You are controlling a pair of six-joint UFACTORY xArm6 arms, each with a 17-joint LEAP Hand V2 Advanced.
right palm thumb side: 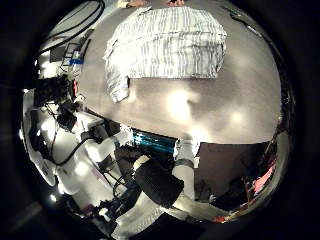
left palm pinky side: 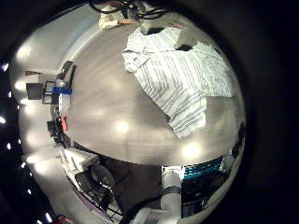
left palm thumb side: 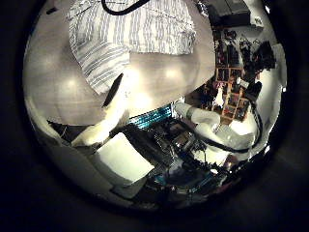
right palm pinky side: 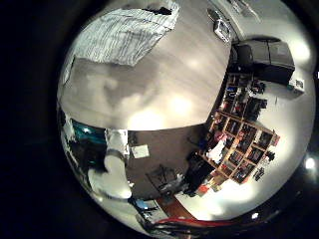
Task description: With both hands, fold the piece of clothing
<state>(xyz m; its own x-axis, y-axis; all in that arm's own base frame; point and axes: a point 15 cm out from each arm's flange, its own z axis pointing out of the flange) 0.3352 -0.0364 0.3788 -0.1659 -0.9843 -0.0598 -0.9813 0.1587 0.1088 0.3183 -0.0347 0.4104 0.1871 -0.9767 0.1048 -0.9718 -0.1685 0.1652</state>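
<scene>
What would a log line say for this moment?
shirt: striped, spread on table, not folded | hands: above table, clear of shirt | fingers: cannot tell

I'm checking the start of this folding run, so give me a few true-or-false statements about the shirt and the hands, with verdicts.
1. The shirt lies on the table. True.
2. The shirt is plain, with no pattern. False: it is striped.
3. The left hand is gripping the shirt. False: its finger shows apart from the cloth, and nothing is held.
4. The shirt is crumpled into a tight ball. False: it lies spread out fairly flat, with a sleeve sticking out.
5. The palm views show the shirt from a distance, so neither hand is down on it. True.
</scene>
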